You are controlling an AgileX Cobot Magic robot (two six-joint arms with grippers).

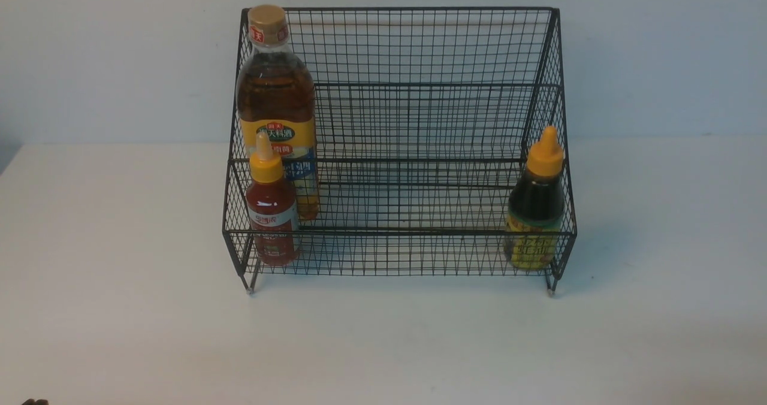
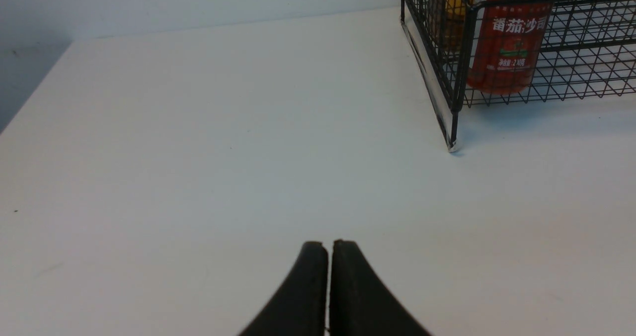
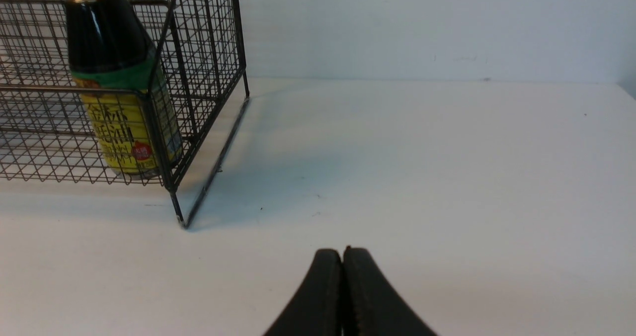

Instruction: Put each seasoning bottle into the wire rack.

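Three seasoning bottles stand upright inside the large black wire-mesh rack, one of each kind: a tall amber-liquid bottle with a gold cap on the upper tier at the rack's left end, a small red-sauce bottle with a yellow nozzle cap just in front of it on the lower tier, and a small dark bottle with a yellow cap in the lower tier's right corner. The rack sits toward the back of the white counter, near the wall, with broad bare counter on both sides and in front. The left gripper has its black fingers pressed together, holding nothing, over bare counter well apart from the rack's left front foot and the red-sauce bottle. The right gripper likewise has its fingers closed on nothing, well apart from the dark bottle and the rack's right front foot.
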